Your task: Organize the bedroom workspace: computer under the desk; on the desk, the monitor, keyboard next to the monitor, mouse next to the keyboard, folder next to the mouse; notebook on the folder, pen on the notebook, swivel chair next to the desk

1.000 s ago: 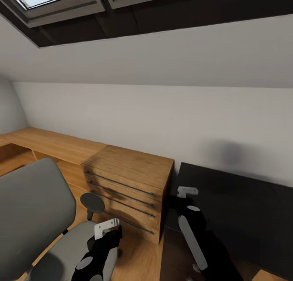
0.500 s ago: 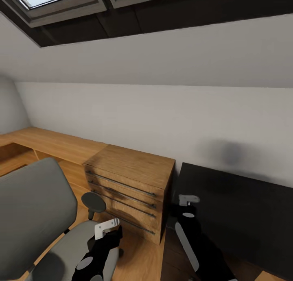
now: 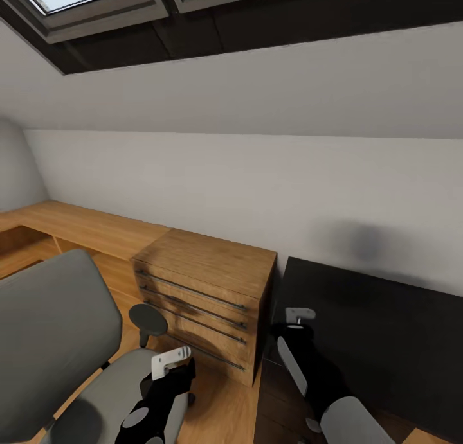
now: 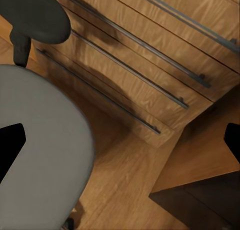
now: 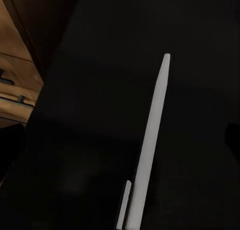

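Swivel chair (image 3: 58, 341) stands beside the wood cabinet (image 3: 206, 296); left claw (image 3: 170, 360) released, right claw (image 3: 299, 315) unclear.

Table top: a long thin grey object shows against the black table (image 3: 386, 328) in front of my right gripper (image 3: 299, 315).
Left side: the swivel chair (image 3: 58, 341) sits under my left gripper (image 3: 170, 360).
Ahead: the wood cabinet (image 3: 206, 290) blocks the way.
Between: a narrow floor (image 3: 225, 405) strip separates chair and cabinet.
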Robot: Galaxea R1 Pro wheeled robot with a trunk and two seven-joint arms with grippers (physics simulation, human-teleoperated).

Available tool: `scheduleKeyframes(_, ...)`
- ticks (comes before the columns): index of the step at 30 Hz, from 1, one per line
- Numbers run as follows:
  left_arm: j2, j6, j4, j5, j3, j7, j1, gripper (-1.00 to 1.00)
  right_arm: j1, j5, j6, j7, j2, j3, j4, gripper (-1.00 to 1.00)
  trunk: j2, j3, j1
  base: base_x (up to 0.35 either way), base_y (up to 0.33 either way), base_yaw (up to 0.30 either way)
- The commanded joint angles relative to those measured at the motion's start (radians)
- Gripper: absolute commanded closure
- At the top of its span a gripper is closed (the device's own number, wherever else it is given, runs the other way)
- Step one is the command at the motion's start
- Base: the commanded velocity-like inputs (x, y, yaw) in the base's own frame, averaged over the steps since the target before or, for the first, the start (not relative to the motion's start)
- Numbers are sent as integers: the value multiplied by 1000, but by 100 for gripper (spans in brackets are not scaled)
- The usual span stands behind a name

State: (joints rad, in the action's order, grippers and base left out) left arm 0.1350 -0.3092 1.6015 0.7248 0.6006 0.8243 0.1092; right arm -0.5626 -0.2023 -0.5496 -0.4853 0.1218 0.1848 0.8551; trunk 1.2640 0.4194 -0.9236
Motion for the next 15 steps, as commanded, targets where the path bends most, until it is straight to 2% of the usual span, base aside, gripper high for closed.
scheduleKeyframes(1, 1, -4, 2, 4, 2, 7, 1, -100, -3, -11, -2, -10, -1, 0, -3, -100, 1, 1, 0, 0, 0, 0)
scheduleKeyframes(15, 1, -4, 2, 4, 4, 7, 1, -100, -11, -11, 0, -10, 0, -19, -19, -100, 1, 1, 0, 0, 0, 0)
